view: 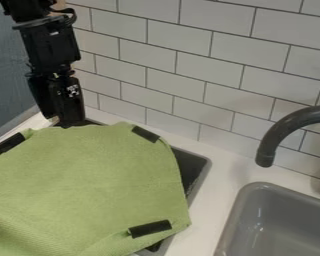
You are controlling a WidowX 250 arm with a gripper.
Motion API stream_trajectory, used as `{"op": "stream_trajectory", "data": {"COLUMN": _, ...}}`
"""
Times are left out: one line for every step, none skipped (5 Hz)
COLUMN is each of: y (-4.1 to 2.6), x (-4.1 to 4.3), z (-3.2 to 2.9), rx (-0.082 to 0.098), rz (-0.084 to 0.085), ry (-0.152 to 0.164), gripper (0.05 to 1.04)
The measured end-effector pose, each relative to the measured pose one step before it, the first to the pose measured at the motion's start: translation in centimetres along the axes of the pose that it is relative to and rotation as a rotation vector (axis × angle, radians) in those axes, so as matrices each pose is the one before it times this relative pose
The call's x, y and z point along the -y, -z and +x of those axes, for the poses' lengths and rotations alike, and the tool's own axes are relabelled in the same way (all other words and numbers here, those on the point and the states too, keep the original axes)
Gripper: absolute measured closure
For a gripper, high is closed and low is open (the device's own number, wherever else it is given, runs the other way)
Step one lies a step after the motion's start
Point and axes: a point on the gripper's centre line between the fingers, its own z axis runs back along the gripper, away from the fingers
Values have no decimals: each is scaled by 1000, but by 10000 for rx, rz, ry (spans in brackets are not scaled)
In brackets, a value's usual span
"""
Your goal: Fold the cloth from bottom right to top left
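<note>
Presently, we find the cloth (89, 185) spread at left over a dark basin (194, 170), the gripper (70, 121) at its far edge; whether it is parted or clamped, we cannot tell.

The black robot arm (50, 45) comes in at the top L & hangs down, w/ a bit of a lean, so its low end is more to the R. A dark wire (70, 16) loops by the top pt. The black gripper (64, 120) is at the low end, pointing down.
</note>
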Motion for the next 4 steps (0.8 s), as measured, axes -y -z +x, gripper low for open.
{"op": "stream_trajectory", "data": {"y": 637, "x": 423, "z": -170, "rx": -103, "rz": -267, "ry": -5, "gripper": 84}}
{"op": "stream_trajectory", "data": {"y": 681, "x": 2863, "z": 376, "rx": 140, "rz": -782, "ry": 681, "gripper": 84}}
{"op": "stream_trajectory", "data": {"y": 1093, "x": 2775, "z": 1007, "rx": -269, "rz": -76, "ry": 519, "gripper": 84}}
{"op": "stream_trajectory", "data": {"y": 2107, "x": 1972, "z": 637, "rx": -164, "rz": -95, "ry": 25, "gripper": 84}}
